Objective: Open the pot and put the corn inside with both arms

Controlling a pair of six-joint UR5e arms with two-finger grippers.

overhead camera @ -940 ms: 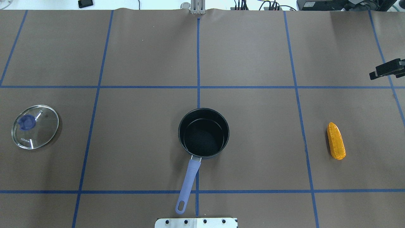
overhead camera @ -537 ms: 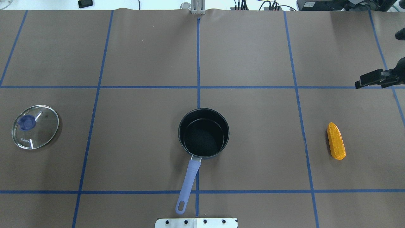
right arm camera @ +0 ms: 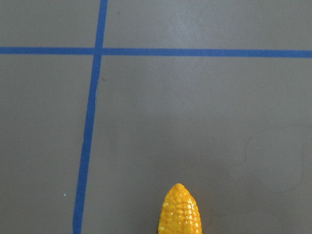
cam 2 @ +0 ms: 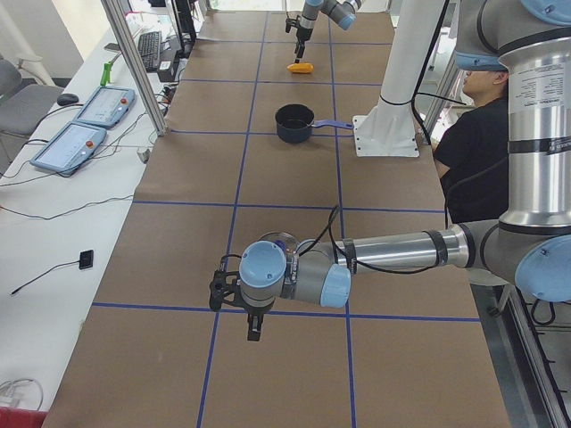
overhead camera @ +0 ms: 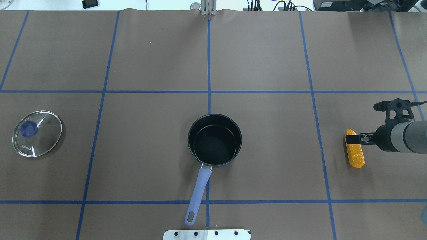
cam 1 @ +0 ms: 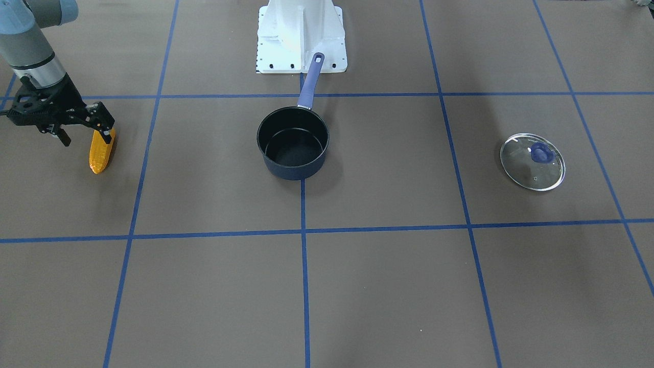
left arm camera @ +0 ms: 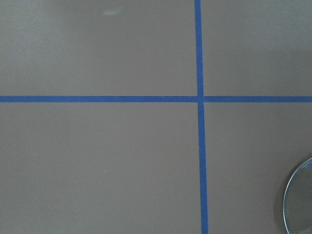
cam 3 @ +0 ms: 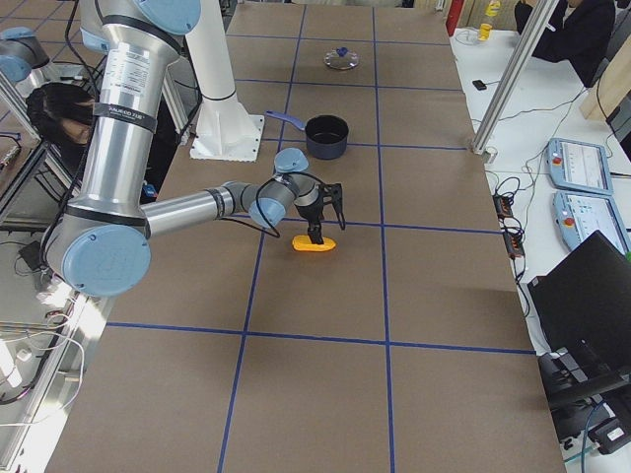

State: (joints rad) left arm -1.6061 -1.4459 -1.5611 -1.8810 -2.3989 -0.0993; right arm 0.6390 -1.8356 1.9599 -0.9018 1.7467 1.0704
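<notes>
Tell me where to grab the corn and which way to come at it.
Grip the corn across its thick middle, coming straight down from above. It lies flat on the table with its tapered tip pointing away from the robot, so jaws closing across its narrow width should fit. The open right gripper hangs above it.

The right end effector (cam 3: 326, 218) hangs just over the corn (cam 3: 314, 244).

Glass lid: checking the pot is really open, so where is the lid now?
In the overhead view the glass lid lies flat near the left edge, far from the open pot at centre.
</notes>
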